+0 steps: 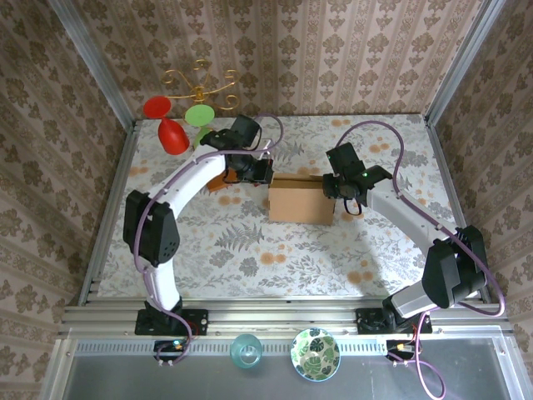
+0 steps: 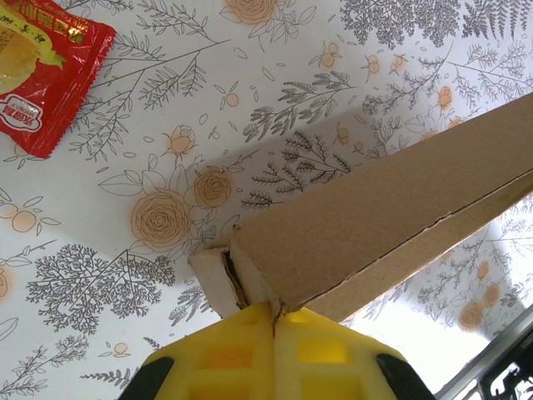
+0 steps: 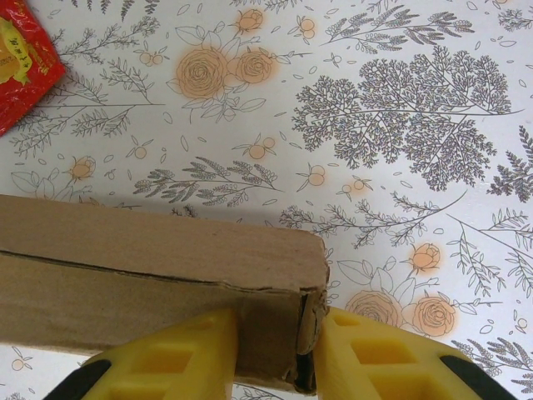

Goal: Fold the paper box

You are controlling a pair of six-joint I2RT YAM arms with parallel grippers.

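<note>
Brown paper box (image 1: 301,203), yellow fingers (image 3: 375,358), grey-and-orange floral table (image 1: 250,250)

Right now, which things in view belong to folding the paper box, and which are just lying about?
For the job: paper box, left end effector gripping it, right end effector.
Lying about: red packet, red glass, gold stand, teal cup, patterned bowl.

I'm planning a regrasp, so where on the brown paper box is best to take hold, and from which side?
Grip a short end wall, coming in from that end along its length. The paper box is long, its broad faces look too wide to pinch, but the end walls are thin cardboard. The left gripper pinches one end and the right gripper is part open around the other.
</note>
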